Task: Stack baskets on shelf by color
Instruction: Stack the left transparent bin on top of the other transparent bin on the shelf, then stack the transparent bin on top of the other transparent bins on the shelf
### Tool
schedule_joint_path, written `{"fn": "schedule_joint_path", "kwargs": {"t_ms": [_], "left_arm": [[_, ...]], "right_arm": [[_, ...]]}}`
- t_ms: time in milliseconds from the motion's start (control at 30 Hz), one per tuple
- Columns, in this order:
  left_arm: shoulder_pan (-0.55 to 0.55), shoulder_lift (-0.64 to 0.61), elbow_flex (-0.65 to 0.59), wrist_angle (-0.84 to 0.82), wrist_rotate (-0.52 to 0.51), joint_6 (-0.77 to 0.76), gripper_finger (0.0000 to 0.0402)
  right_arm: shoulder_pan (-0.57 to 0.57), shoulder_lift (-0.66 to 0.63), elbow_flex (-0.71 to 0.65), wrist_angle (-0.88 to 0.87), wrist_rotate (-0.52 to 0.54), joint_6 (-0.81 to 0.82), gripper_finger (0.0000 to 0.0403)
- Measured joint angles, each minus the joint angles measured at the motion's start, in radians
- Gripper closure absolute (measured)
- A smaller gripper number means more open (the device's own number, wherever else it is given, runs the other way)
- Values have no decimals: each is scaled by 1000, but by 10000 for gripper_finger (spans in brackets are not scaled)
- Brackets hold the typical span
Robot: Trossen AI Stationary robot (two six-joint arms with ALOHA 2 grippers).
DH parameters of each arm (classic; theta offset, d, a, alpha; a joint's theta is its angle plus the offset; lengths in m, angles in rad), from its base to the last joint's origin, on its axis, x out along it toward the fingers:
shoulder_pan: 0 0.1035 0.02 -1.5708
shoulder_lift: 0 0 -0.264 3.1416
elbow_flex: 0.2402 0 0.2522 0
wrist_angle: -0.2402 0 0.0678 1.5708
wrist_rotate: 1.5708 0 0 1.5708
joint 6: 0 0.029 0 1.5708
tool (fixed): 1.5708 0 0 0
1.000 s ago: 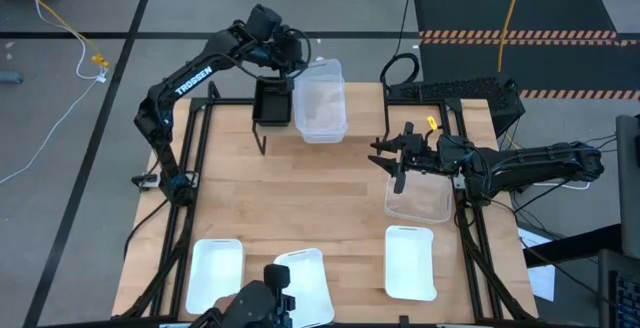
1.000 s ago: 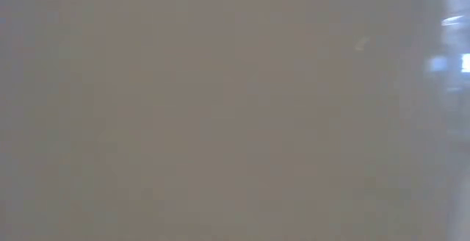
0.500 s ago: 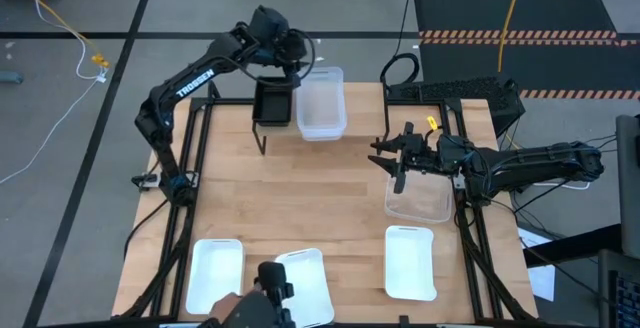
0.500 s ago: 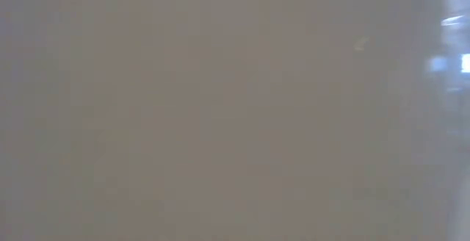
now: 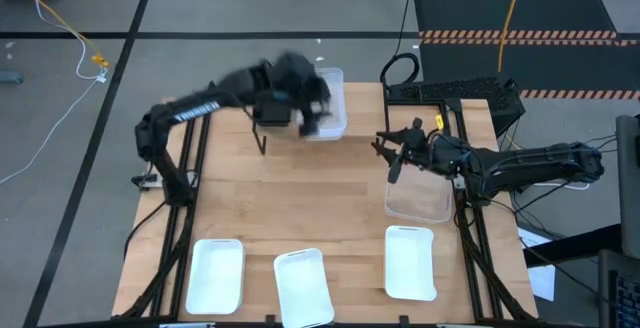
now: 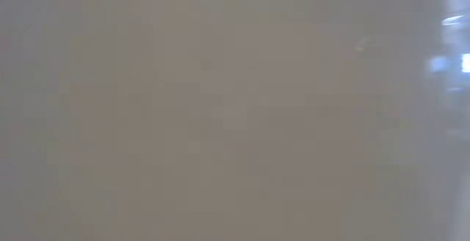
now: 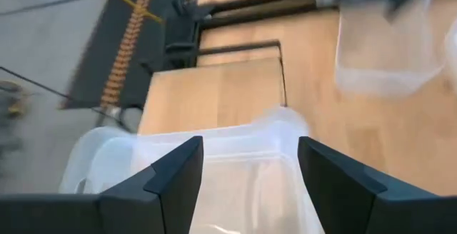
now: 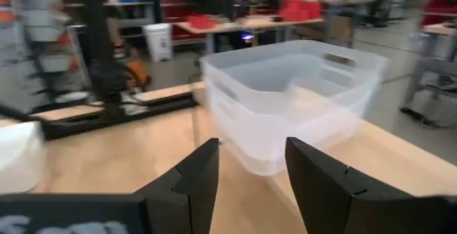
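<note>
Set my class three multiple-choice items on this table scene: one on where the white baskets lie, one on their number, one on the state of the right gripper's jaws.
1. Where do the white baskets lie?
A on the shelf
B in a row on the tabletop
C inside a clear basket

2. How many white baskets show?
A two
B three
C five

3. The right gripper has its jaws:
A shut on a black basket
B shut on a white basket
C open and empty

Key:
1. B, the high view shows them side by side along one table edge.
2. B, three can be counted there.
3. C, the right wrist view shows a gap between the jaws, with the clear basket ahead.
</note>
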Motion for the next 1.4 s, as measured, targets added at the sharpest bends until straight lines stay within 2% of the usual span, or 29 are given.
{"fn": "schedule_joint_path", "kwargs": {"t_ms": [67, 133, 267, 400, 900, 1167, 1267, 1400], "left_arm": [[-72, 9, -35, 66, -120, 35, 178], [-118, 15, -71, 162, -168, 80, 181], [-160, 49, -122, 223, -163, 79, 183], [-151, 39, -157, 242, -162, 24, 183], [-19, 41, -187, 161, -161, -103, 184], [-7, 29, -190, 93, -166, -101, 183], [-17, -6, -190, 81, -175, -110, 183], [-49, -86, -187, 87, -247, -120, 183]], "right_arm": [[-7, -2, 0, 15, -1, 12, 248], [-8, -2, 0, 31, -6, 18, 248], [2, -7, 0, 45, -7, 25, 248], [7, -8, 0, 46, -9, 25, 248], [8, -10, 0, 49, -9, 18, 248], [8, -10, 0, 49, -10, 14, 248], [8, -10, 0, 49, -10, 2, 248], [8, -10, 0, 50, -10, -4, 248]]}}
